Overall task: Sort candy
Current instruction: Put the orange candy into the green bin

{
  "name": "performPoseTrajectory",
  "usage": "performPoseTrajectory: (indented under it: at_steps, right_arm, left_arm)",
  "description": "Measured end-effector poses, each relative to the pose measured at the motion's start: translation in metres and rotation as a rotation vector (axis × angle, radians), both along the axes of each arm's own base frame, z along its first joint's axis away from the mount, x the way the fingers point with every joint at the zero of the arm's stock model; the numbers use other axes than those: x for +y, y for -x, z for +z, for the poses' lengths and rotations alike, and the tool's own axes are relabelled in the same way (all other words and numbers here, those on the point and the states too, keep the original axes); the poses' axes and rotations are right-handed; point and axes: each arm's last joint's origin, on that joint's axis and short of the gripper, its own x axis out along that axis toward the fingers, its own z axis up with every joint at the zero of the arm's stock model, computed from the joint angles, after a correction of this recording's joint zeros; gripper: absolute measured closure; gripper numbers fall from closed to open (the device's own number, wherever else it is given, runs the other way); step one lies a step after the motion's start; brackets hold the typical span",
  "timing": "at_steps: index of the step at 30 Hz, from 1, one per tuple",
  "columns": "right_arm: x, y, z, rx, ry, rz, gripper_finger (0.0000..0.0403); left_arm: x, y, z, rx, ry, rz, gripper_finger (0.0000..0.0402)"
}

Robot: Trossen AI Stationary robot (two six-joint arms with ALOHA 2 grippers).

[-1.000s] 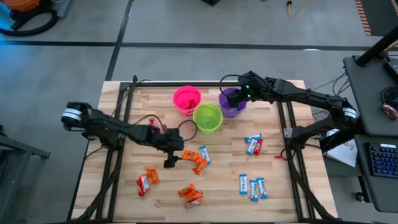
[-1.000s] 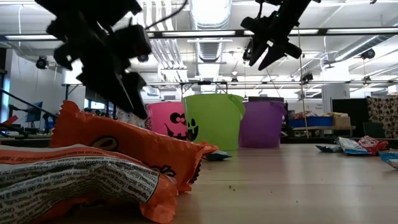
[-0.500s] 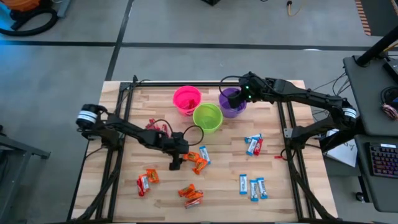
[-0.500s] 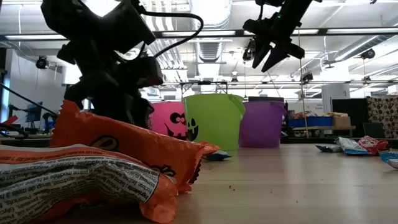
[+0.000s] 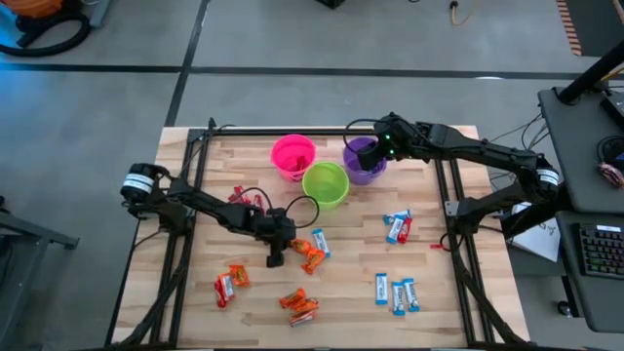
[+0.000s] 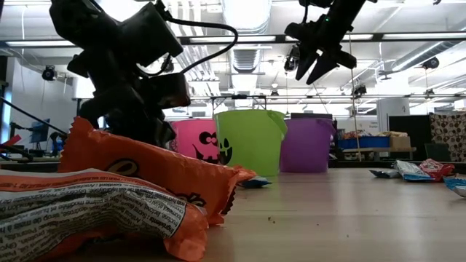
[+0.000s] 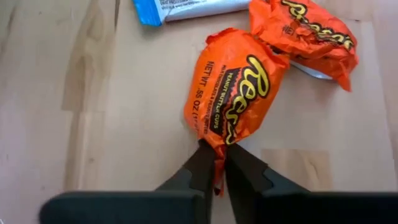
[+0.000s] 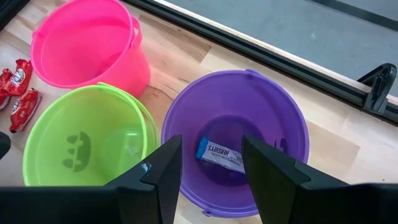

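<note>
Three cups bunched touching at the table's far middle: pink cup [image 5: 292, 156], green cup [image 5: 326, 184], purple cup [image 5: 363, 160]; no passage between them. Above the purple cup, blocked by the right gripper [image 8: 210, 163], fingers apart. Left gripper [image 7: 216, 167] low at centre, pinched on an orange candy [image 7: 235, 96], another orange candy [image 7: 305, 38] and a blue candy [image 7: 186, 7] crowding just beyond. Bare wood [image 5: 351, 253] open between centre cluster and the blue candies [image 5: 397, 292] to the right. Near left corner cluttered by more orange candies [image 5: 230, 283].
</note>
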Motion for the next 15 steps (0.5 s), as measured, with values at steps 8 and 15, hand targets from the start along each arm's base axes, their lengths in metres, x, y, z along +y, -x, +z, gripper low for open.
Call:
performPoseTrajectory:
  at_steps: [8, 15]
  right_arm:
    - [0.000, 0.000, 0.002, 0.007, 0.018, 0.025, 0.0245]
    - [-0.001, -0.005, 0.015, -0.055, 0.054, 0.090, 0.0245]
  left_arm:
    - [0.003, 0.018, 0.036, -0.017, 0.011, 0.002, 0.0400]
    - [0.013, 0.043, 0.095, -0.196, 0.011, 0.136, 0.0401]
